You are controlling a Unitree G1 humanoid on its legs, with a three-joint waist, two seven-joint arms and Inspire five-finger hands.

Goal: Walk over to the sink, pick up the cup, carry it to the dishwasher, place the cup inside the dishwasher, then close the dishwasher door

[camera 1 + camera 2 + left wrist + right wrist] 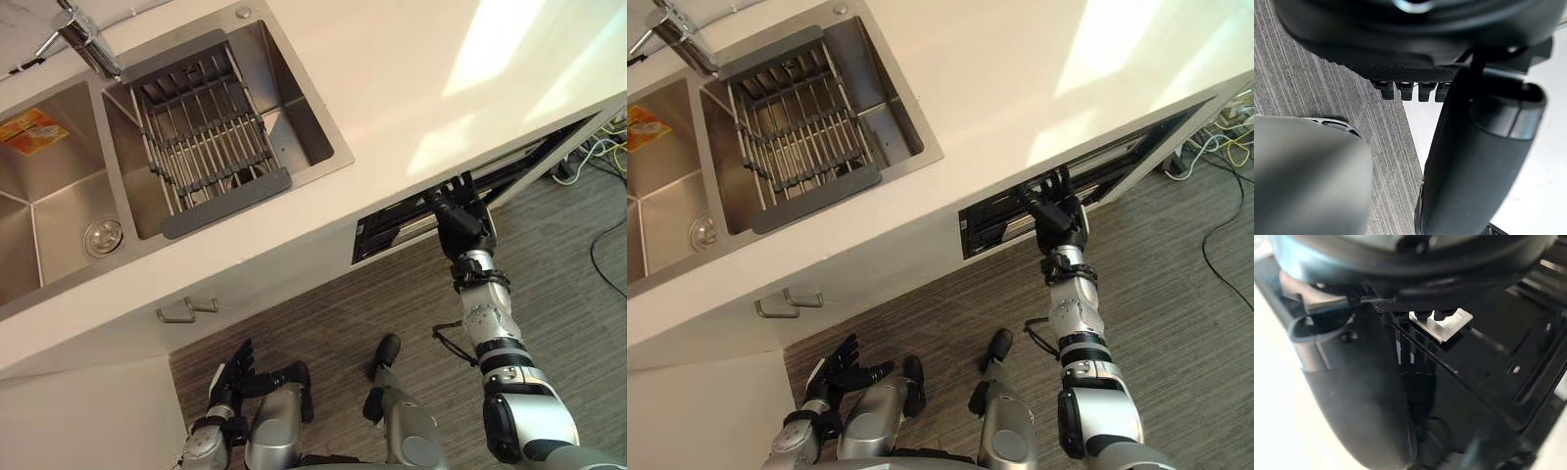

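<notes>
The white desk (411, 88) carried the steel sink (59, 186). Right of the sink, below the desk's front edge, the dishwasher door (392, 233) stood nearly upright. Only a narrow dark gap showed at its top, and its long axis ran along the desk's front. The drain rack (201, 137) in the sink's right basin held no cup. Since neither robot hand held it either, I judged it already inside the dishwasher. The right robot hand (462, 227) lay on the door's top edge, fingers fairly straight and gripping nothing, seemingly placed to push the door shut. The left robot hand (238, 370) hung low before the sink, loosely spread and empty.
</notes>
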